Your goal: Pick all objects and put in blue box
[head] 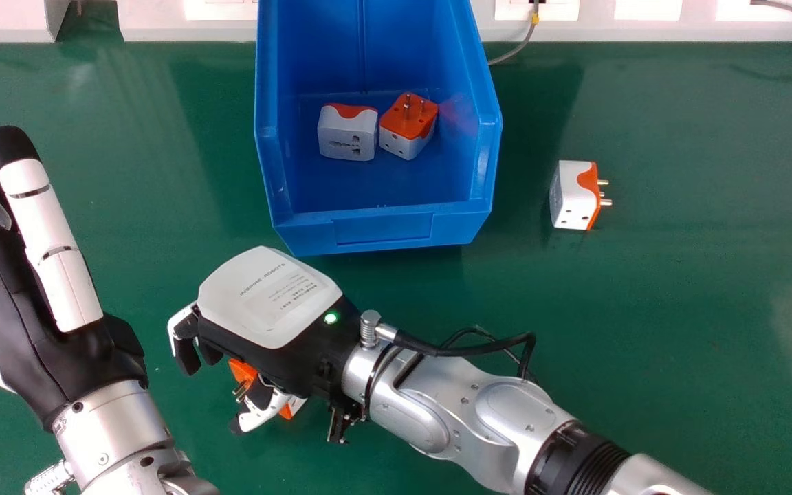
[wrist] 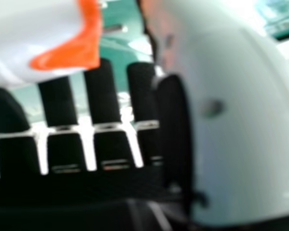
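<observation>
Green tabletop [head: 685,316] under the blue box [head: 382,230]; white ledge [head: 162,26] behind; grey cable [head: 527,40].

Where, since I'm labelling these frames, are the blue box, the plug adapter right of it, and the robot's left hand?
Blue box [head: 382,229]: head view, front wall.
Plug adapter [head: 569,196]: head view, white side.
Left hand [head: 42,354]: head view, black part by wrist.

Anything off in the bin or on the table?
Nothing stands out. Two adapters sit in the blue box; the loose adapter right of it looks intact. The one under the right robot hand is partly hidden.
</observation>
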Tool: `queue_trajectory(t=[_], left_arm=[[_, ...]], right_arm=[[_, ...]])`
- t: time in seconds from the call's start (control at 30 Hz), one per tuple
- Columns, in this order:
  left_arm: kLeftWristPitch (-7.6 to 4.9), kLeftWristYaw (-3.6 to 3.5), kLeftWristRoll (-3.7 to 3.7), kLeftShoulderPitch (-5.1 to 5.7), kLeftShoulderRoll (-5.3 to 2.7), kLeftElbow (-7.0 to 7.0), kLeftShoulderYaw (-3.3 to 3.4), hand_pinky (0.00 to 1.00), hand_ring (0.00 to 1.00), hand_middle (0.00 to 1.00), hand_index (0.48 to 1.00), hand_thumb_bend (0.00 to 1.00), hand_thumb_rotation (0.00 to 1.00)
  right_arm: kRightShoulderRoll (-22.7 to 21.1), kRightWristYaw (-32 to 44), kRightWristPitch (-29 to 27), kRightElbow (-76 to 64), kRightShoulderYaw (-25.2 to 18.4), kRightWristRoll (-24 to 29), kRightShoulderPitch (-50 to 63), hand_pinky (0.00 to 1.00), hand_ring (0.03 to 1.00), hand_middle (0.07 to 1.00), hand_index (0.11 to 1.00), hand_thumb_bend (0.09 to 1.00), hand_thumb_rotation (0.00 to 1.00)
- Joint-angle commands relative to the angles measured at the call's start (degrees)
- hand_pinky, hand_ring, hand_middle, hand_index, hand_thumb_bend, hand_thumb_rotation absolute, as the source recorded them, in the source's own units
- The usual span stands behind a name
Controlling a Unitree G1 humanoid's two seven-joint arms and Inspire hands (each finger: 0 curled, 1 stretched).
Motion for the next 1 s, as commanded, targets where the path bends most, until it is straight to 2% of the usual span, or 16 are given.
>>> queue_trajectory(t=[0.0, 0.17, 0.3, 0.47, 0.6, 0.63, 0.7, 0.8, 0.9, 0.93, 0.97], left_arm=[[-1.20, -0.20, 0.64, 0.40, -4.58, -0.62, -0.29, 0.97, 0.99, 0.98, 0.947, 0.56, 0.85], [-1.21, 0.02, 0.89, 0.59, -4.80, -0.66, -0.46, 0.97, 0.99, 0.98, 0.945, 0.56, 0.85], [-1.05, 0.00, 0.83, 0.98, -4.79, -0.95, -0.56, 0.96, 0.98, 0.98, 0.942, 0.57, 0.84], [-0.88, 0.05, 0.76, 1.15, -4.83, -1.10, -0.65, 0.96, 0.98, 0.98, 0.944, 0.57, 0.84], [-0.80, 0.49, 1.17, 1.14, -5.02, -1.14, -0.76, 0.95, 0.98, 0.97, 0.937, 0.57, 0.84], [-0.79, 0.49, 1.30, 1.21, -4.94, -1.15, -0.78, 0.95, 0.98, 0.97, 0.936, 0.57, 0.84], [-0.89, 0.28, 1.08, 1.37, -4.79, -1.18, -0.81, 0.96, 0.98, 0.97, 0.938, 0.57, 0.84], [-0.72, 0.41, 1.28, 1.47, -4.88, -1.39, -0.96, 0.96, 0.99, 0.98, 0.941, 0.57, 0.85], [-0.99, 0.18, 1.19, 1.44, -4.63, -1.21, -0.87, 0.96, 0.98, 0.97, 0.939, 0.57, 0.85], [-1.19, -0.01, 1.13, 1.44, -4.45, -1.06, -0.80, 0.96, 0.98, 0.97, 0.940, 0.56, 0.85], [-1.30, -0.14, 1.12, 1.43, -4.34, -0.98, -0.77, 0.96, 0.99, 0.98, 0.943, 0.56, 0.85]], right_arm=[[0.3, -1.0, -1.1, -1.4, -0.9, 1.0, 0.0, 0.30, 0.439, 0.526, 0.533, 0.493, 0.00], [0.3, -2.5, -1.9, -1.9, -1.2, 0.6, 0.0, 0.30, 0.442, 0.539, 0.515, 0.493, 0.00], [0.4, -6.9, -4.9, -2.7, -2.6, 1.8, 1.1, 0.32, 0.432, 0.521, 0.518, 0.496, 0.00], [0.0, -7.0, -5.9, -4.9, -4.3, 2.8, 1.5, 0.36, 0.412, 0.516, 0.508, 0.498, 0.00], [-0.5, -5.4, -5.2, -6.5, -5.3, 3.0, 1.4, 0.35, 0.413, 0.516, 0.516, 0.497, 0.00], [-0.6, -5.0, -4.9, -7.0, -5.5, 3.1, 1.5, 0.35, 0.411, 0.515, 0.522, 0.496, 0.00], [-0.8, -4.2, -4.4, -8.2, -6.0, 3.2, 1.8, 0.35, 0.411, 0.514, 0.525, 0.496, 0.00], [-1.4, -0.2, -0.2, -12.5, -5.9, 1.8, 2.8, 0.33, 0.427, 0.528, 0.528, 0.494, 0.00], [-3.0, 10.4, 8.3, -19.9, -4.3, -2.1, 3.3, 0.32, 0.443, 0.537, 0.533, 0.492, 0.00], [-3.5, 14.9, 11.4, -22.4, -3.6, -4.0, 3.4, 0.36, 0.486, 0.578, 0.529, 0.497, 0.02], [-3.9, 18.8, 14.1, -24.6, -2.8, -5.8, 3.4, 0.46, 0.593, 0.681, 0.596, 0.619, 0.03]])
